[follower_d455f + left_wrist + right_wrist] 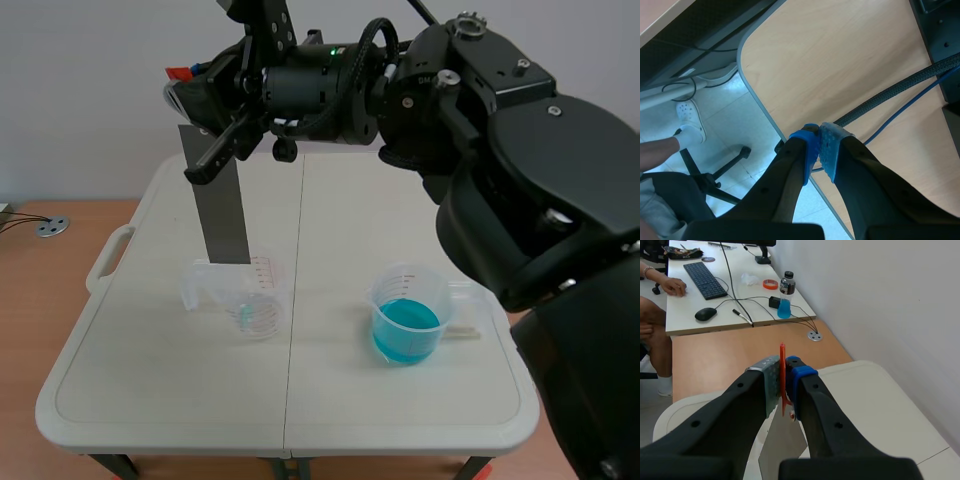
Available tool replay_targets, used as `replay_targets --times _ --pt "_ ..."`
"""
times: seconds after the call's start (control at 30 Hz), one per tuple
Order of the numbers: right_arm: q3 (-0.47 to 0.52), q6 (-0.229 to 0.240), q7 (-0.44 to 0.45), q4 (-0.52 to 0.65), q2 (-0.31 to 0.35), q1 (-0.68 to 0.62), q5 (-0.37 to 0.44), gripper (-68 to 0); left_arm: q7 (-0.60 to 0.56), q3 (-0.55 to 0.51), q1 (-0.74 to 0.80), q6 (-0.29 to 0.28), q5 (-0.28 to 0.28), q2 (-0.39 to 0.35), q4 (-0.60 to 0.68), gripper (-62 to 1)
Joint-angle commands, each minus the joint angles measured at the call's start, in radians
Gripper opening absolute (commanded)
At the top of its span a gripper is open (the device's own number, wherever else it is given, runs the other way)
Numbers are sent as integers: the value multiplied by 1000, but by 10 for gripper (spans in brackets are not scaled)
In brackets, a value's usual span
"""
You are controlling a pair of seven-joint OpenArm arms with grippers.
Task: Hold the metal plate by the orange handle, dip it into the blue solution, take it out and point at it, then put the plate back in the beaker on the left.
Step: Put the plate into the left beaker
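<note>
Metal plate (222,205) hangs upright, slightly tilted, over the left side of the white folding table (160,380). The right gripper (784,377) is clenched on the plate's orange handle (782,352), which sits pressed between the 2 pads. The right arm comes in from the right and reaches across the far side of the scene to the left. The plate's lower edge is at the rim of the clear empty beaker (250,305) on the left; I cannot tell whether it dips inside. A 2nd beaker (420,285), well apart to the right, holds the blue solution (405,328).

The table has a centre seam and a moulded handle on its left edge. It stands against a wooden desk (40,300) with a round metal cable grommet (52,227), under a plain pale wall (80,80).

Ahead of the right gripper there is a white desk (740,305) with a black keyboard (704,280), a mouse (705,313), a bottle of blue liquid (785,295) and an orange tape roll (770,284). A person's hand (672,286) rests beside the keyboard.

The left gripper (819,145) is closed on nothing, its pads meeting, above the edge of a wooden surface (840,65). A black sleeved hose (890,95) and a blue cable (910,107) cross that surface. Beside the gripper lie a pale tiled floor (725,130), an office chair base (715,170) and a white shoe (690,117) on a person's foot.
</note>
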Motion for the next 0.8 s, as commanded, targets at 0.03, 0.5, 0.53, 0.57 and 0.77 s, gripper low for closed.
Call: replay_targets --times 0.03,0.5,0.53,0.57,0.77 --pt "1 -1 21 -12 -14 20 18 -662 -5 -1 8 2 1 -8 5 -588" --pt "1 -5 35 -161 -53 20 19 -662 -5 -1 8 2 1 -8 5 -588" --pt "1 -8 35 -172 -57 20 19 -662 -5 -1 8 2 1 -8 5 -588" --pt "1 -14 35 -182 -60 19 19 -662 -5 -1 8 2 1 -8 5 -588" --pt "1 -49 35 -213 -61 -8 49 -662 -5 -1 8 2 1 -8 5 -588"
